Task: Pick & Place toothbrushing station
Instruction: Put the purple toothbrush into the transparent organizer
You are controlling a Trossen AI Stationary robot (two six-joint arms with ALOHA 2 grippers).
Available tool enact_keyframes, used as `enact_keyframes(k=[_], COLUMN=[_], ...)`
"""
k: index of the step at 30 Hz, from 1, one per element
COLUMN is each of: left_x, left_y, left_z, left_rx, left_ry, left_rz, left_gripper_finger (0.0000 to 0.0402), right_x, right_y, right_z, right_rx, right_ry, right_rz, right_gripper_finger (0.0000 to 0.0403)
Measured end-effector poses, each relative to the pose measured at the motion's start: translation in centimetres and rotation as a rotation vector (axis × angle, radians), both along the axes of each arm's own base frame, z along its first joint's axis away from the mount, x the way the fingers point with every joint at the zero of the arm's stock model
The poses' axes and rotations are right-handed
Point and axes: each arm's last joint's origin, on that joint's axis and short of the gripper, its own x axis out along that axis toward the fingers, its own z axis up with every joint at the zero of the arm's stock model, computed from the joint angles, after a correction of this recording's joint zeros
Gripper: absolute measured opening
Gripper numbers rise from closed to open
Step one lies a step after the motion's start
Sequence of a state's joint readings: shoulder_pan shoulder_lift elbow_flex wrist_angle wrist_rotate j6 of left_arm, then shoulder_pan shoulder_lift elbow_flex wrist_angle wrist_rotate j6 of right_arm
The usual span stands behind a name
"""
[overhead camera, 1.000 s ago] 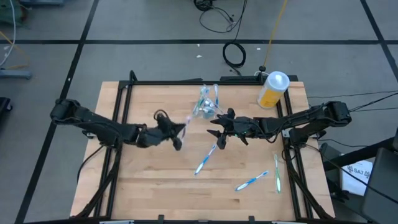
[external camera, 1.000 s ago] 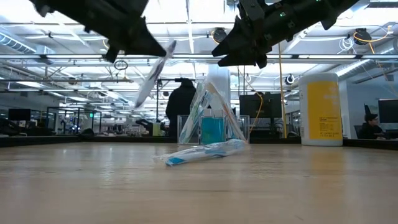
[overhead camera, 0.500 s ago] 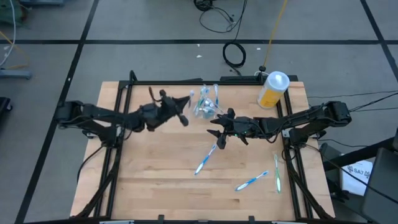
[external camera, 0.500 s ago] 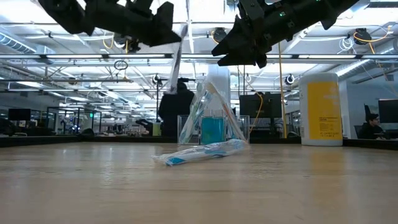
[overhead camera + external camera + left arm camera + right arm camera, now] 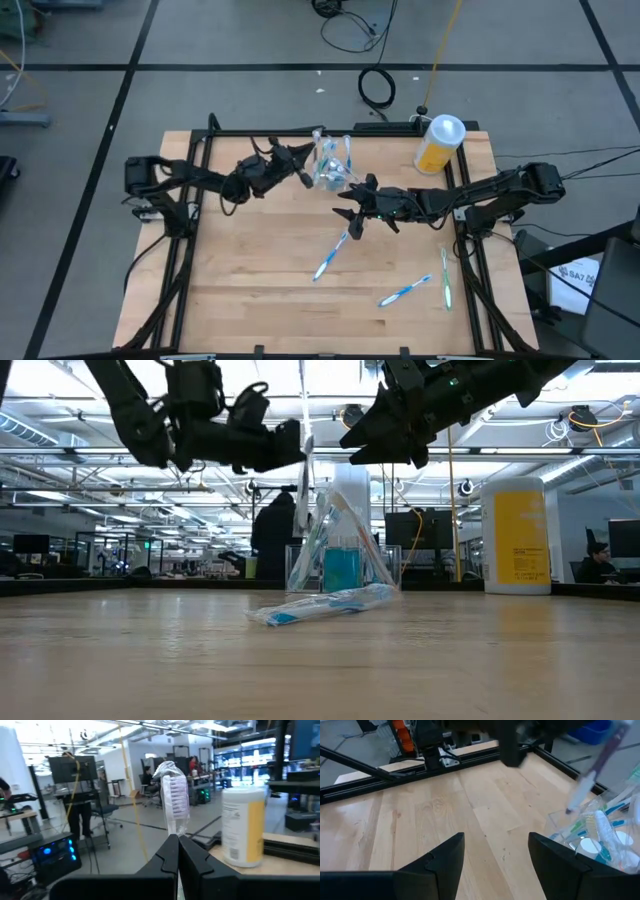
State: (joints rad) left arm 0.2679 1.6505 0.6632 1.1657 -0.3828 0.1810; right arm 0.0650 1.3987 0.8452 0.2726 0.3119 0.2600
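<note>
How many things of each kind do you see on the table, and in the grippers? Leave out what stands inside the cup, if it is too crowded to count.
Toothbrushes lying on the table: 3
Toothbrush in the left gripper, held: 1
Clear cup: 1
Yellow bottle: 1
Total: 6
The brushes inside the cup are too crowded to count.

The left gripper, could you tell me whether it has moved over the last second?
Yes. In the high view the left gripper, shut on a toothbrush, has travelled toward the clear cup at the table's far edge.

left end effector (image 5: 296,166) clamped, right end effector (image 5: 352,213) spread
</note>
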Motion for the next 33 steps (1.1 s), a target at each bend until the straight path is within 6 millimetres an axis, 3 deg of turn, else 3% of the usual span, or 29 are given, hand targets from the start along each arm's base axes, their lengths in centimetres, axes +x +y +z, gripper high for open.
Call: enact_keyframes(k=[6,15,21,29,33], left_x=[0.6,1.3,1.1,1.1,1.1], left_y=[1.1,0.1,0.0,-0.1,-0.2], left_z=[-2.8,-5.6,-6.4,-6.4,-6.5], left_rx=[-0.045,-0.083,-0.037,-0.02,-0.026], left_ry=[0.075,0.213,0.35,0.37,0.376], left_rz=[0.024,0.03,0.154,0.173,0.168], left_gripper_finger=[0.0,0.0,0.0005,0.0011,0.0033], right_x=[0.0,0.0,-0.1,-0.1,-0.5], right_y=[0.0,0.0,0.0,0.1,0.0], right_z=[0.0,-0.1,-0.1,-0.2,-1.3], right_rx=[-0.016,-0.017,-0.012,-0.01,-0.011], right_ry=[0.004,0.011,0.02,0.018,0.04], right_rz=[0.006,0.007,0.006,0.008,0.008], right_gripper_finger=[0.0212,0.0212,0.0212,0.0212,0.0212])
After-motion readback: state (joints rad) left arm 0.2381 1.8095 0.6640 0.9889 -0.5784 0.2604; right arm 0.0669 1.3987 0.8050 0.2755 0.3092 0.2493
